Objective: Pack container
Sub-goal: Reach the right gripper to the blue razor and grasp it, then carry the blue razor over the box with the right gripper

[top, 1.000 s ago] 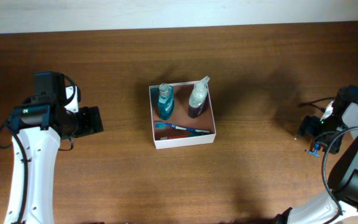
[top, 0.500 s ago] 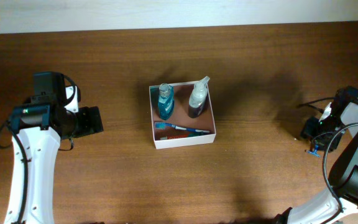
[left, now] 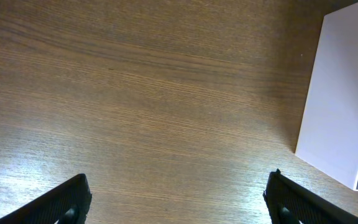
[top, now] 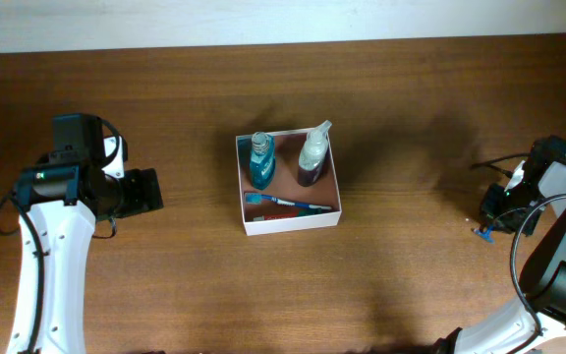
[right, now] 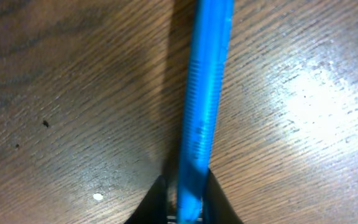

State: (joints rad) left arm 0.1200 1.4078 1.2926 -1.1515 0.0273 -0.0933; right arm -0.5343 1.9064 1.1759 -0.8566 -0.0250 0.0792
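Container [top: 293, 223], a shallow square box with thin white walls and a reddish-brown floor, sits at the middle of your brown wooden surface [top: 411, 285], between the two arms and well apart from both. Inside it, a teal bottle [top: 261, 162] stands in the far left corner. A clear spray bottle [top: 312, 155] holding dark liquid stands in the far right corner. A blue-and-white toothbrush [top: 285, 204], with a separate red item beside it, lies flat along the near wall, spanning most of the box. Your left gripper [left: 179, 205] hovers over bare wood to the left of the box, its jaws spread wide with nothing between them. In the left wrist camera, one white outer wall of the box fills the right edge of the view. Your right gripper [right: 188, 202] is far out near the right edge of the surface, its jaws pinching the end of a slender blue razor [right: 205, 93] of translucent plastic. The razor runs straight away from the jaws, close over the wood. You cannot tell from these views whether it touches the surface.
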